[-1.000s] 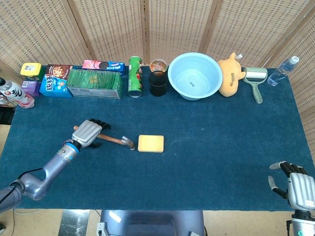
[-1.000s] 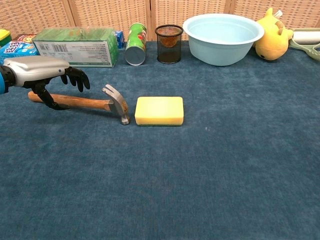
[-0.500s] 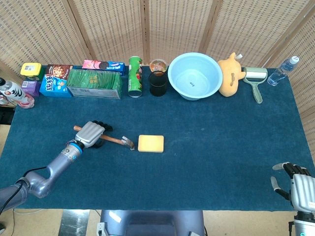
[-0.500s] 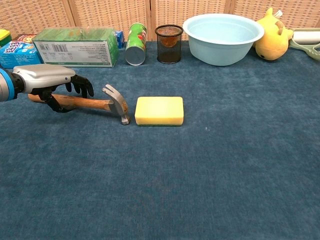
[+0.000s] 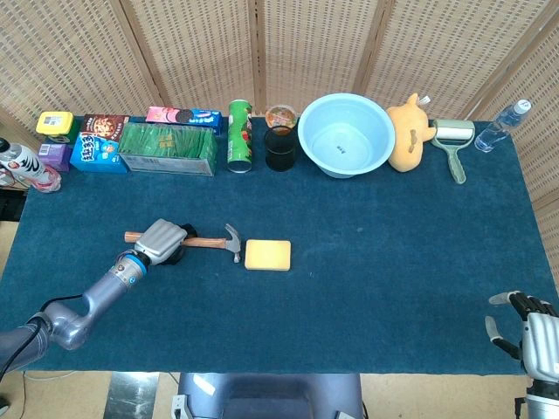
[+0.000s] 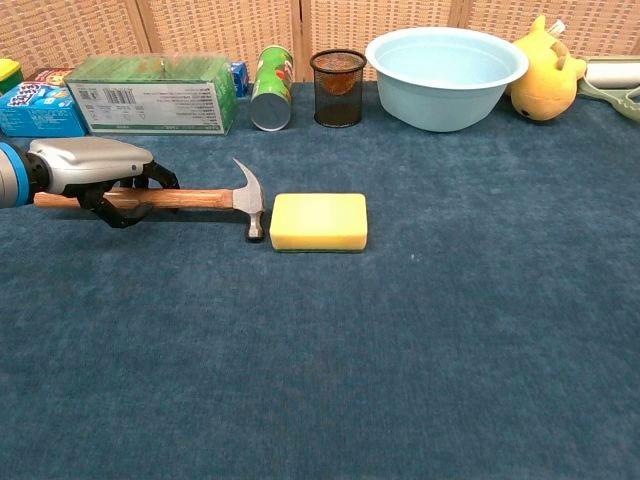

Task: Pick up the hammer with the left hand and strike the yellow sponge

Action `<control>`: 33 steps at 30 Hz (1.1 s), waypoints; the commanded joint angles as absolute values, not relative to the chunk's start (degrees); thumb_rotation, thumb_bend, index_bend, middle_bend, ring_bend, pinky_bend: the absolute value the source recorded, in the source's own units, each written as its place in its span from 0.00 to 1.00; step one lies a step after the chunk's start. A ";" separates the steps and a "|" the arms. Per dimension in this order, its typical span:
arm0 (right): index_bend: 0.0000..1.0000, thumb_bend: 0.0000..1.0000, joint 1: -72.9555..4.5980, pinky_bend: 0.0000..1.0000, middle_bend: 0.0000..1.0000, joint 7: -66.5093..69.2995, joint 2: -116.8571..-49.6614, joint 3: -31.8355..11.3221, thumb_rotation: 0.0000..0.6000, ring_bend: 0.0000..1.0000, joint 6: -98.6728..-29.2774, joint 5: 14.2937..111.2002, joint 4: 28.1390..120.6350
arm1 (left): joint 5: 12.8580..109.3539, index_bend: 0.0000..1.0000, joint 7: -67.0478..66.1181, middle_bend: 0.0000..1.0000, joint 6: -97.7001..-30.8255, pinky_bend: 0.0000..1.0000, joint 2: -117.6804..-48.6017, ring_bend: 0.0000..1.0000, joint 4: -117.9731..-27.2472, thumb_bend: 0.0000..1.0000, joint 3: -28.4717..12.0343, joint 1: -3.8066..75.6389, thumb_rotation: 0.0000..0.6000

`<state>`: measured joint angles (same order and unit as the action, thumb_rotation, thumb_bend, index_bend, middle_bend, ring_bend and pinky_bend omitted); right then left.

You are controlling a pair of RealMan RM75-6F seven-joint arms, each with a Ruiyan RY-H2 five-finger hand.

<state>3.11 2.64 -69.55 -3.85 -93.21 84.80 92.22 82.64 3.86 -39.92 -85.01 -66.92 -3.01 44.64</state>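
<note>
My left hand (image 5: pixel 162 241) (image 6: pixel 100 172) grips the wooden handle of the hammer (image 5: pixel 205 242) (image 6: pixel 205 198), its fingers wrapped round the shaft. The handle lies level, with the metal head (image 6: pixel 250 198) upright and its striking face down, just left of the yellow sponge (image 5: pixel 267 255) (image 6: pixel 318 221). The sponge lies flat on the blue cloth, untouched. My right hand (image 5: pixel 534 332) sits at the near right corner of the table, fingers apart, holding nothing; the chest view does not show it.
Along the far edge stand a green box (image 5: pixel 169 148), snack boxes (image 5: pixel 99 141), a green can (image 5: pixel 239 135), a black mesh cup (image 5: pixel 280 148), a light blue bowl (image 5: pixel 346 135), a yellow plush toy (image 5: pixel 409 131), a lint roller (image 5: pixel 453 140) and a bottle (image 5: pixel 502 125).
My left hand's fingers have closed round the hammer handle. The hammer has turned level, and its head has rolled upright beside the sponge.
</note>
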 commanded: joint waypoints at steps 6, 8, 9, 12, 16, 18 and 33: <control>0.44 0.38 3.51 0.34 0.43 2.90 -70.15 -3.76 1.00 0.41 -93.76 85.25 91.89 | 85.48 0.50 12.66 0.60 -47.49 0.63 -84.39 0.63 -68.31 0.72 -3.45 42.83 1.00; 0.44 0.38 3.79 0.34 0.43 3.19 -70.15 -3.77 1.00 0.41 -93.99 85.11 91.66 | 86.12 0.50 15.20 0.60 -49.76 0.63 -84.22 0.63 -68.76 0.71 -3.69 42.27 1.00; 0.44 0.38 3.90 0.34 0.43 3.29 -70.15 -3.78 1.00 0.41 -94.13 85.15 91.57 | 86.54 0.50 16.04 0.60 -50.63 0.63 -84.11 0.63 -68.85 0.69 -3.64 42.09 1.00; 0.44 0.38 4.16 0.34 0.43 3.47 -70.12 -3.75 1.00 0.41 -94.48 85.35 91.46 | 87.57 0.50 17.57 0.60 -53.53 0.63 -83.89 0.63 -69.25 0.68 -3.60 41.37 1.00; 0.44 0.38 4.44 0.34 0.43 3.42 -70.05 -3.73 1.00 0.41 -94.79 85.49 91.53 | 88.44 0.50 18.67 0.60 -56.12 0.65 -83.42 0.63 -70.16 0.65 -3.44 40.63 1.00; 0.44 0.38 4.50 0.34 0.43 3.34 -70.09 -3.72 1.00 0.41 -94.79 85.55 91.60 | 88.93 0.50 19.28 0.60 -57.18 0.65 -83.02 0.63 -70.67 0.65 -3.27 40.36 1.00; 0.44 0.38 4.68 0.34 0.43 2.28 -69.97 -3.67 1.00 0.41 -94.71 86.12 92.44 | 91.97 0.51 12.35 0.63 -62.08 0.67 -76.66 0.63 -79.06 0.63 -2.35 39.28 1.00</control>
<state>4.68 2.29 -69.98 -3.67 -94.70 86.11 92.43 91.78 15.06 -62.29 -78.25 -77.07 -2.50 39.26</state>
